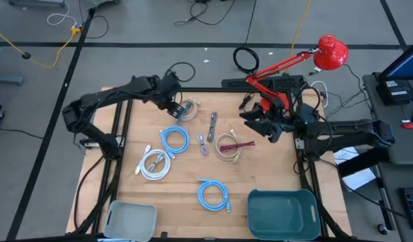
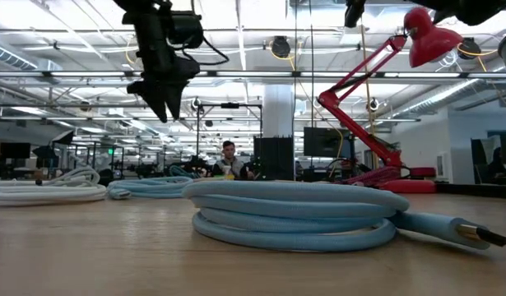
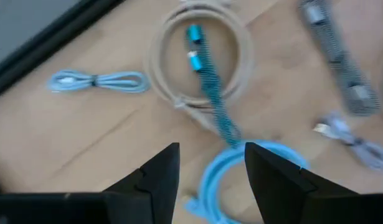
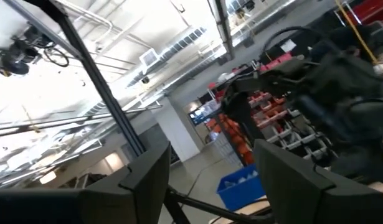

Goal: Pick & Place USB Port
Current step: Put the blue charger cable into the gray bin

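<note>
Big wooden table (image 1: 260,178) fills the high view, cables scattered across it, and both arms are up off the surface. Left arm reaches in from the far left corner; the left gripper (image 1: 176,106) hangs above the beige coiled cable (image 3: 203,59), fingers (image 3: 155,180) spread apart with nothing between them. Its wrist view looks straight down on that beige coil, which has a teal braided cable (image 3: 211,99) lying across it, and on a bright blue coil (image 3: 231,168) just below the fingertips. The low view shows the same gripper (image 2: 162,94) raised well clear of the tabletop.

Right arm comes in from the right side, right gripper (image 1: 256,121) held beside the red desk lamp (image 1: 307,57); its fingers (image 4: 138,180) stand apart, empty, and its camera points out into the room.

Near edge now: dark teal bin (image 1: 281,214) at the right, pale grey bin (image 1: 130,220) at the left. Between them, another blue coil (image 1: 213,195). White coil (image 1: 154,164) to the left, a beige loop with a maroon cable (image 1: 232,145) toward the right, and a grey braided cable (image 1: 212,126) in the middle with a small lilac cable (image 1: 202,144) just beside it
</note>
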You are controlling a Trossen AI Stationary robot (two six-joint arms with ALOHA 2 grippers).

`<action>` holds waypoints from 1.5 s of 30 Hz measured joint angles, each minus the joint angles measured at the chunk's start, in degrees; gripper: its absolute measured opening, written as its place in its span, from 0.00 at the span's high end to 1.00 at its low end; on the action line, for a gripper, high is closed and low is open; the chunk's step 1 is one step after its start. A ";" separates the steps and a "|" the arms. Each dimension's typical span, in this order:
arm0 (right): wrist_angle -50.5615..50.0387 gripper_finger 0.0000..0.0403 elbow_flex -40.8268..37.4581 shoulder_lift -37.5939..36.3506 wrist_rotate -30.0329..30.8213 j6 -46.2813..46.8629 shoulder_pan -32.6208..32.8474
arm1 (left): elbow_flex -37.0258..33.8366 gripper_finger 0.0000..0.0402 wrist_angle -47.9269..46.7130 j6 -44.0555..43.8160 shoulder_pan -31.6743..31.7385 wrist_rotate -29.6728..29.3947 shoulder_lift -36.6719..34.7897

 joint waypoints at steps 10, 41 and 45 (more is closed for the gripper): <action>0.40 0.45 0.00 0.01 0.16 0.13 0.86 | 12.26 0.59 -12.64 0.84 4.35 -6.25 15.55; 1.50 0.46 0.00 0.01 0.42 -5.13 6.30 | 18.34 0.59 -19.72 -4.49 17.23 -7.91 26.88; 3.57 0.47 0.00 -0.01 0.25 -3.63 6.30 | 18.34 0.59 -17.27 -15.48 17.69 -1.36 26.28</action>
